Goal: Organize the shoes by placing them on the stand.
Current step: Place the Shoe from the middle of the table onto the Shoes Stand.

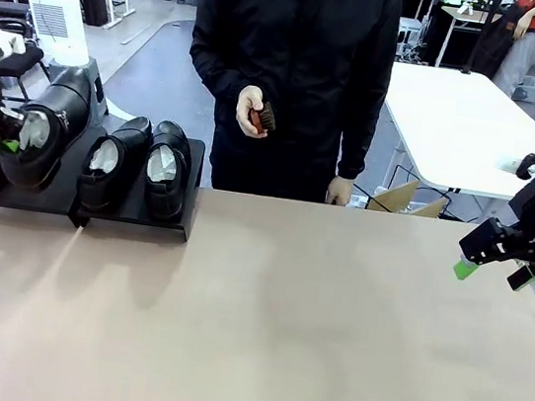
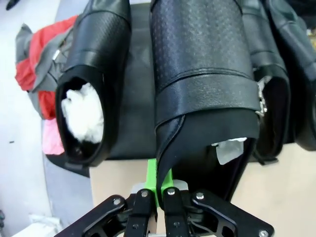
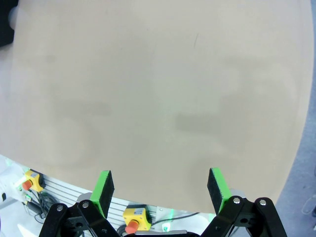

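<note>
Several glossy black shoes sit in a row on the low black stand (image 1: 135, 220) at the table's far left. My left gripper (image 1: 7, 139) is shut on the heel rim of the second shoe from the left (image 1: 46, 130), which tilts toe-up over the stand. In the left wrist view the gripper (image 2: 160, 185) pinches that shoe (image 2: 202, 74) between a paper-stuffed shoe (image 2: 94, 74) and another shoe (image 2: 276, 98). Two more shoes (image 1: 113, 161) (image 1: 167, 166) stand to its right. My right gripper (image 1: 493, 262) (image 3: 161, 190) hangs open over the table's right side, holding nothing.
A person in a black jacket stands at the far edge, holding a small brown brush (image 1: 261, 118) in one hand. The tan table (image 1: 310, 326) stretches bare in front of the stand. A white table (image 1: 457, 127) and a cardboard box (image 1: 402, 198) stand behind.
</note>
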You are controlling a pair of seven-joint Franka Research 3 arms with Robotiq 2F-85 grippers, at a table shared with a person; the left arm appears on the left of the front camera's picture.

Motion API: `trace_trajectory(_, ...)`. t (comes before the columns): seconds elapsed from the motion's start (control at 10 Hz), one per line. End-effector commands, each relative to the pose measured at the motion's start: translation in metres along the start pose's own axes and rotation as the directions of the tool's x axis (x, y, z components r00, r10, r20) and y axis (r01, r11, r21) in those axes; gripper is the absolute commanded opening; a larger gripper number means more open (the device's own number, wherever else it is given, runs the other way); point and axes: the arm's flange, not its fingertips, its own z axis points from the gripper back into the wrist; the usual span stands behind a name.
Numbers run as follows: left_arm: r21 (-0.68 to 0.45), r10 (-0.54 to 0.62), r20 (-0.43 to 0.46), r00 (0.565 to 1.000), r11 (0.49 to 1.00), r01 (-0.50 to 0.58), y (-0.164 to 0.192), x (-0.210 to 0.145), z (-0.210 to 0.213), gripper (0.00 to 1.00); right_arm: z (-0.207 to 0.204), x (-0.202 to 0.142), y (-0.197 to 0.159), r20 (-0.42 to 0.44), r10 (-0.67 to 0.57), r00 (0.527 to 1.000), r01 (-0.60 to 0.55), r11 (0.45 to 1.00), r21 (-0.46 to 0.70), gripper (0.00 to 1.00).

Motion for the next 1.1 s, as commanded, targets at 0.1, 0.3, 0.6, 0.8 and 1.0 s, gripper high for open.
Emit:
trace_trajectory(0.1,0.036,0.048,0.039,0.998,0.998,-0.049,0.005,0.009,-0.017,0.0,0.0,0.0,0.0,0.0,0.003,1.0,-0.003,1.0,0.007,1.0)
trace_trajectory(0.3,0.031,0.072,0.05,0.996,0.997,-0.074,0.003,0.011,-0.029,0.0,0.0,0.0,0.0,0.0,0.003,1.0,-0.003,1.0,0.007,1.0)
trace_trajectory(0.6,0.023,0.072,0.001,0.997,0.997,-0.072,0.001,0.015,-0.043,0.0,0.0,0.0,0.0,0.0,0.003,1.0,-0.003,1.0,0.007,1.0)
trace_trajectory(0.8,0.034,0.076,-0.03,0.997,0.997,-0.075,0.001,0.018,-0.052,0.08,0.0,0.0,0.0,0.0,0.003,1.0,-0.003,1.0,0.007,1.0)
trace_trajectory(1.0,0.035,0.083,-0.034,0.996,0.996,-0.081,0.001,0.019,-0.057,0.47,0.0,0.0,0.0,0.0,0.003,1.0,-0.003,1.0,0.007,1.0)
